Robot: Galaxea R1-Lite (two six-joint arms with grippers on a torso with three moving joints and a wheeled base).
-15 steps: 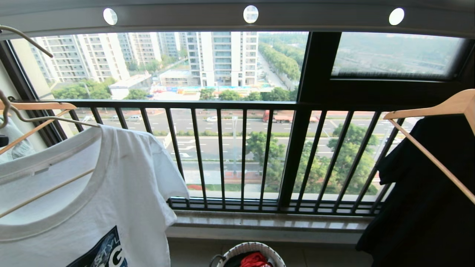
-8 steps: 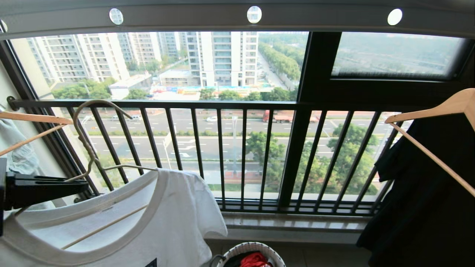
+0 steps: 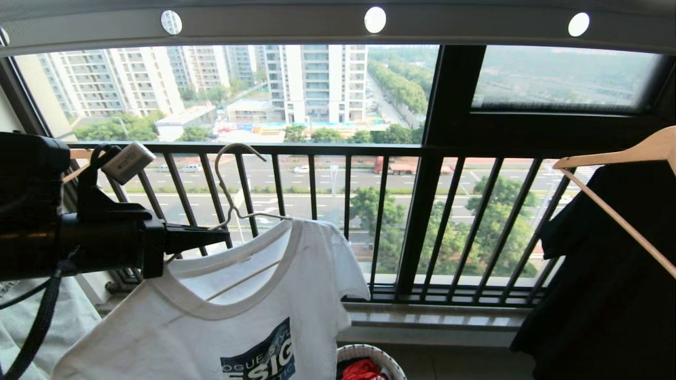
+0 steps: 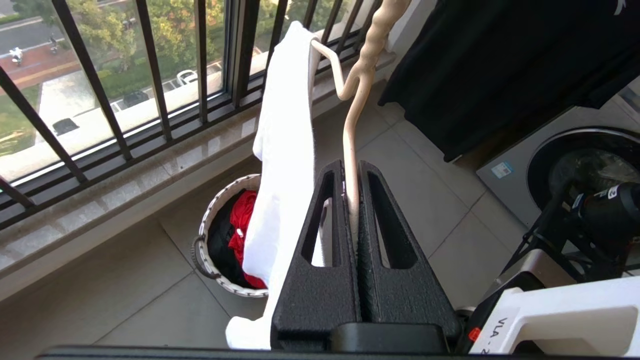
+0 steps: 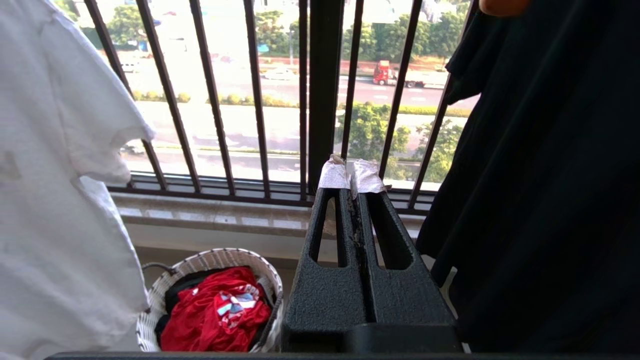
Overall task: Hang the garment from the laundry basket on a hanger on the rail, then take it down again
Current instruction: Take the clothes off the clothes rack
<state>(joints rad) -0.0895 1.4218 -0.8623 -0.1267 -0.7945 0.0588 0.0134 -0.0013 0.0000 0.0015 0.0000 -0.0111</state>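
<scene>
**Kid:** Where is the T-shirt [image 3: 248, 322] now?

**Me:** It hangs on the thin cream hanger [image 3: 232, 203], low on the left, in front of the black window railing [image 3: 327, 221]. The hook is in the air. It is not on the grey rail [image 3: 338, 24] up top.

**Kid:** Who holds it?

**Me:** The left gripper [image 4: 353, 200]. Its jaws are clamped together on the hanger's wire, just below the twisted neck. The right gripper [image 5: 351, 180] is off to the right, near the hanging black garment [image 3: 607, 274]. Its jaws are pressed together with nothing in them.

**Kid:** Is the shirt heavy?

**Me:** I think it is light and soft. It flops and can swing. It could slide off the thin wire if the hanger tips a lot.

**Kid:** And the hanger?

**Me:** It looks stiff but skinny and smooth. I think it could turn in the jaws. Holding it by the neck, close to the hook, seems the best spot.

**Kid:** Where is the laundry basket [image 3: 388, 361]?

**Me:** On the floor under the window, near the shirt's right edge. Something red [image 5: 215, 310] lies inside it.
</scene>
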